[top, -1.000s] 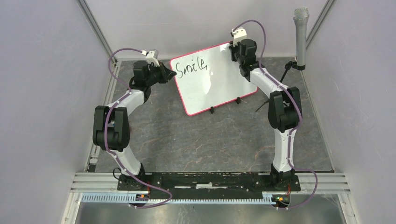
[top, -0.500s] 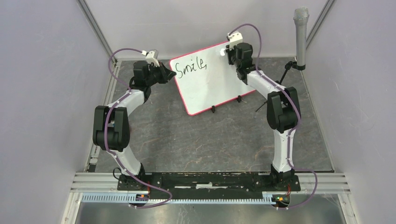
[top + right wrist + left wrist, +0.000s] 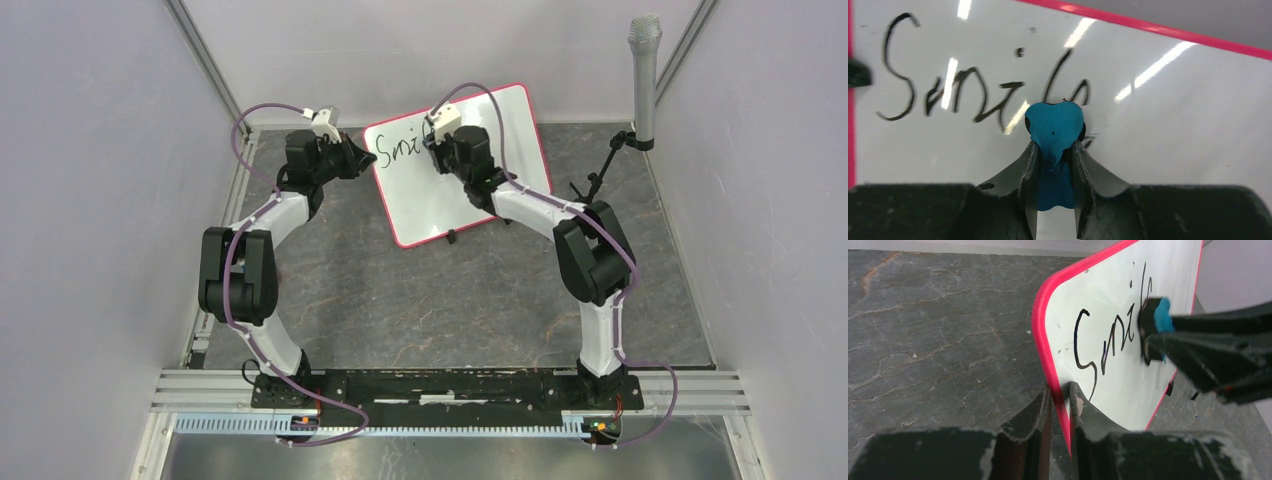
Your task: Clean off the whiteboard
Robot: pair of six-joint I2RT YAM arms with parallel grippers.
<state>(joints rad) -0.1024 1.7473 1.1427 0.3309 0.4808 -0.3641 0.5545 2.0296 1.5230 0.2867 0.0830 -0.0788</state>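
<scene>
Near a microphone (image 3: 645, 80), left jaws clamp the whiteboard (image 3: 420, 200) edge; right jaws pinch an eraser (image 3: 1054, 125).

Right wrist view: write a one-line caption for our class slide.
The right end effector holds a blue eraser at the whiteboard, over the last letters of black handwriting.

Left arm (image 3: 280, 215) and right arm (image 3: 605, 330): white links, black joint housings, purple cables (image 3: 262, 108), white wrist cameras (image 3: 322, 120), shared black base plate (image 3: 440, 385).
</scene>
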